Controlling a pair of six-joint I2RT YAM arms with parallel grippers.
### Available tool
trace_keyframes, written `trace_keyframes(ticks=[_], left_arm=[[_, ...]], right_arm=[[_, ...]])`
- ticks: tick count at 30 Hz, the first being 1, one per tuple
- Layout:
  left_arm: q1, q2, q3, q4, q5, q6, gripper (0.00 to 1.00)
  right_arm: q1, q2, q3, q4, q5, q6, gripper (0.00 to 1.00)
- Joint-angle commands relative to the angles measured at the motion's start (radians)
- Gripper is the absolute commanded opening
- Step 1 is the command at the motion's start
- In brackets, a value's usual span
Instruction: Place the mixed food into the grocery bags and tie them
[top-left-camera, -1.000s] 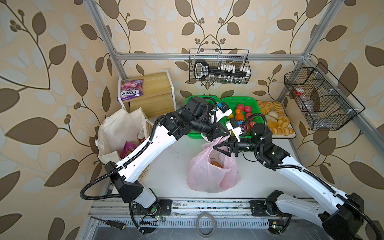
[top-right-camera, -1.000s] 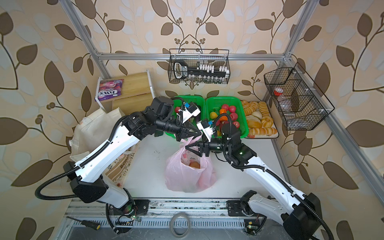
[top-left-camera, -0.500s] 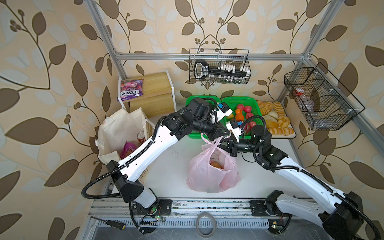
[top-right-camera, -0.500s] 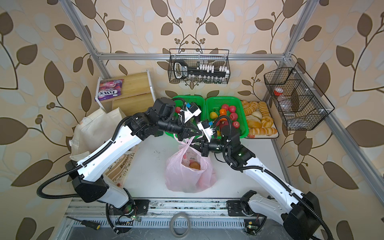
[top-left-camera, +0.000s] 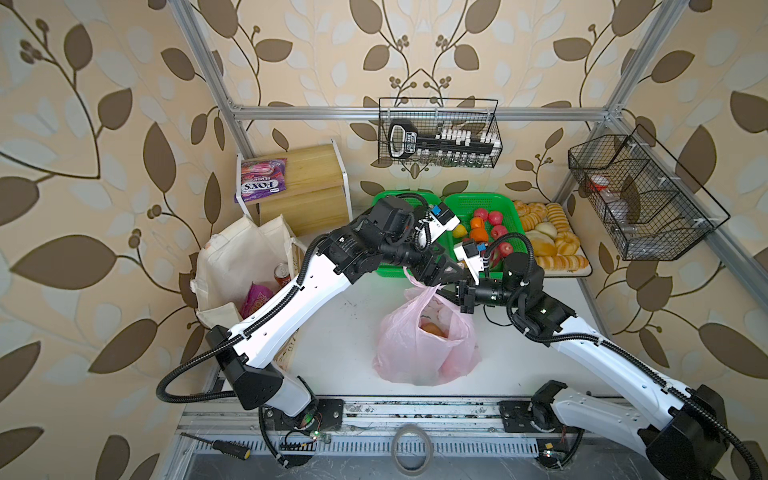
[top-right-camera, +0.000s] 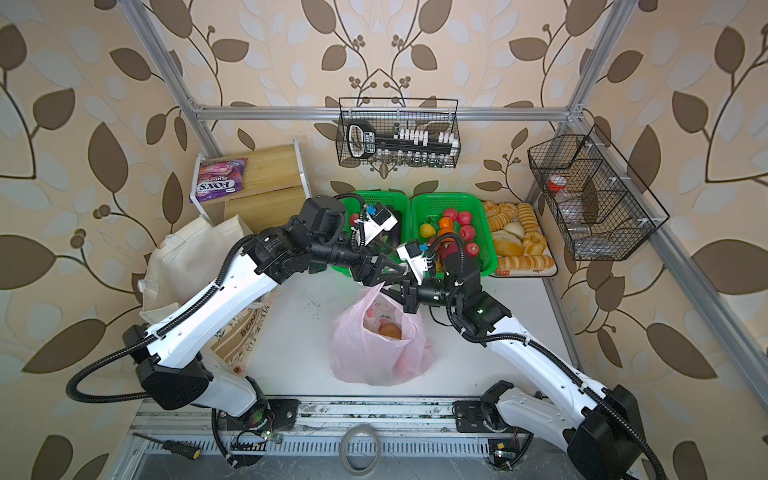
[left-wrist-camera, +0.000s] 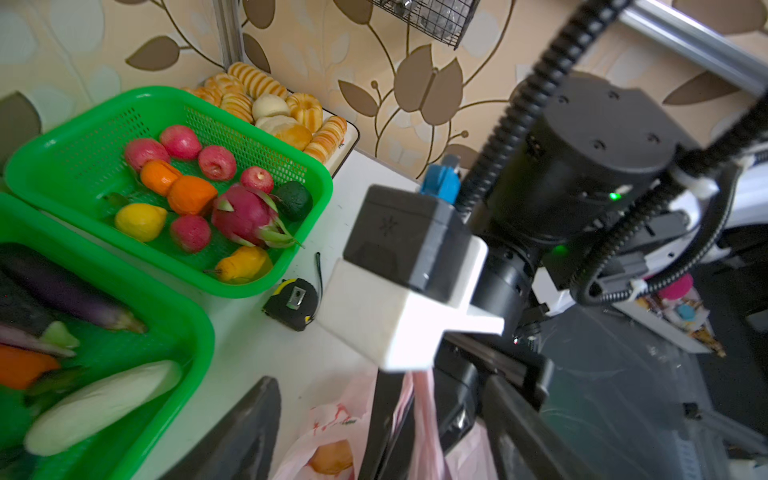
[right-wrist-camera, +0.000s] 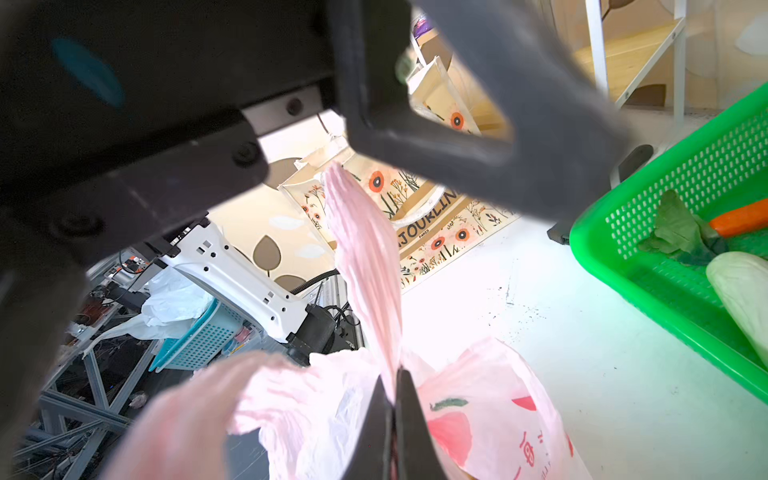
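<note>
The right gripper is clamped on a handle of the pink bag, holding it stretched up above the bag. The left gripper has its jaws spread wide around the top of that handle, close against the right gripper. The bag sits mid-table with a potato showing inside. The tote stands at the left and holds a can and a purple packet.
</note>
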Motion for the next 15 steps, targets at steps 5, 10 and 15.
trace_keyframes(ticks=[5, 10, 15], left_arm=[[-0.004, -0.158, -0.041, -0.037, -0.159, 0.111, 0.99], [0.085, -0.135, -0.078, -0.126, -0.032, 0.172, 0.99], [0.121, -0.077, -0.058, -0.193, 0.112, 0.224, 0.99]], right_arm=[[-0.005, -0.015, -0.012, 0.028, 0.005, 0.007, 0.0], [-0.006, -0.024, -0.012, 0.028, -0.003, 0.007, 0.0], [-0.006, -0.027, -0.009, 0.024, -0.008, 0.006, 0.0]])
